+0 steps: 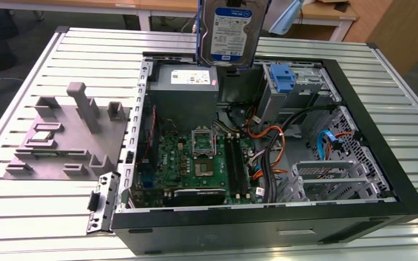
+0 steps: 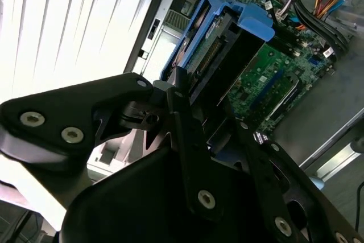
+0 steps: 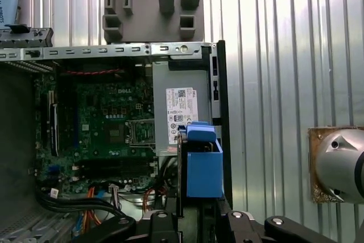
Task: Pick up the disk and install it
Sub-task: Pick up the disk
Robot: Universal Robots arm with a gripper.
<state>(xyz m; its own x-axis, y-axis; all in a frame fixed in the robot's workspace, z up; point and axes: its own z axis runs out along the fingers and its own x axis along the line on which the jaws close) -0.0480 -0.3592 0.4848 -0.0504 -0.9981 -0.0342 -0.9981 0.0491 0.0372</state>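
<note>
Table: ribbed silver metal table [image 1: 383, 92] carrying an opened computer case and a grey fixture; a wooden desk [image 1: 332, 11] stands beyond the case's power-supply end
Case: black case [image 1: 267, 228] lying on its side, side panel off, interior facing up
Inside the case: green motherboard [image 1: 194, 163] flat on the case floor; grey power supply [image 1: 183, 87] with a white sticker in 1 corner of the case; orange and black cables [image 1: 271, 144] running between the motherboard and the drive bays; bare blue bracket [image 1: 285, 79] in the bay beside the power supply; empty-looking metal drive cage [image 1: 325, 176] at the case's opposite corner
Fixture: grey moulded fixture [image 1: 67, 136] with upright posts, on the table just outside the case wall on the motherboard side
Disk: silver disk [image 1: 231, 30] with a blue-and-white label and 2 blue rails; held upright in the air above the case, over the power-supply end, touching no bay; seen end-on in both wrist views [image 2: 219, 38] [image 3: 202, 166], with the motherboard below it
Hand: hand [image 2: 202, 95] [image 3: 196, 214] clenched on the disk; black fingers [image 2: 183, 112] press its 2 flat faces
</note>
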